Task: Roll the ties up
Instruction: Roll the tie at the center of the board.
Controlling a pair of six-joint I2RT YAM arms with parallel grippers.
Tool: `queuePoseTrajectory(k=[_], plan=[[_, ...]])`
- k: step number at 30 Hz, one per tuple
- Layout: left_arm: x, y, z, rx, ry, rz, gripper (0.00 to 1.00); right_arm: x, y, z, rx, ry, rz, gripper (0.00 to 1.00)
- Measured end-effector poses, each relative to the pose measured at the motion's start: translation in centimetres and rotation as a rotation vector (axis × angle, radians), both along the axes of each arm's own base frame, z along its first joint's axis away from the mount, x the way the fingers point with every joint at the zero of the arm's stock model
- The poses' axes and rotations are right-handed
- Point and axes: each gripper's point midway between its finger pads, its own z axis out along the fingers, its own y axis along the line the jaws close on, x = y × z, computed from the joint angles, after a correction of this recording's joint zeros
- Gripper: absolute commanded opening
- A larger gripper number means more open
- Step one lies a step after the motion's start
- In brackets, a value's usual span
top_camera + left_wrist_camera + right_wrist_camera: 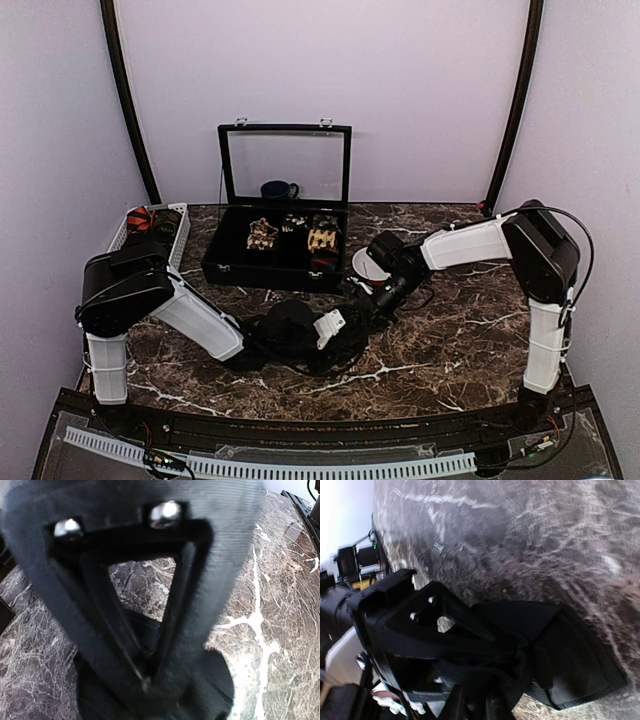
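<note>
A plain black tie (pixel 292 335) lies bunched on the marble table (pixel 450 340) at the centre front. Both grippers meet over its right end. My left gripper (pixel 348 322) reaches in from the left; its jaws are hidden in the top view. In the left wrist view a blurred black finger (pixel 200 605) fills the frame above the black tie (pixel 210 690). My right gripper (pixel 475 707) is shut on a bunched fold of the black tie (pixel 555 645). Rolled tan, black-white and red-patterned ties (pixel 295 235) sit in the case.
The black hinged case (pixel 285 150) stands open at the back centre with a dark mug (pixel 278 189) behind it. A white wire basket (pixel 150 228) with things in it stands at the back left. A white round object (pixel 368 263) lies under the right wrist.
</note>
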Motion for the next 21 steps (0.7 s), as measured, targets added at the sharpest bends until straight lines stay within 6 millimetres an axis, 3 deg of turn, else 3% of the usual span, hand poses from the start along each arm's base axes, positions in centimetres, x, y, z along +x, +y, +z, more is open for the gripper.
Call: queuePoseTrajectory(k=[4,5,7,17,21], plan=[[0.0,0.1,0.1,0.000,0.002,0.004,0.65,0.3,0.0,0.0,-0.002,-0.026,0.013,0.00],[0.0,0.2,0.1,0.001,0.000,0.006,0.74,0.3,-0.1,-0.1,-0.004,-0.029,0.015,0.00],[-0.1,0.5,0.0,0.006,0.000,0.008,0.80,0.4,-0.1,-0.2,-0.001,-0.033,0.016,0.00],[-0.3,1.0,1.9,-0.072,-0.033,0.009,0.82,1.8,-1.4,-1.4,0.049,-0.013,-0.031,0.00],[-0.1,0.7,2.7,-0.102,-0.047,0.011,0.81,2.5,-2.6,-3.0,0.017,0.003,-0.061,0.00]])
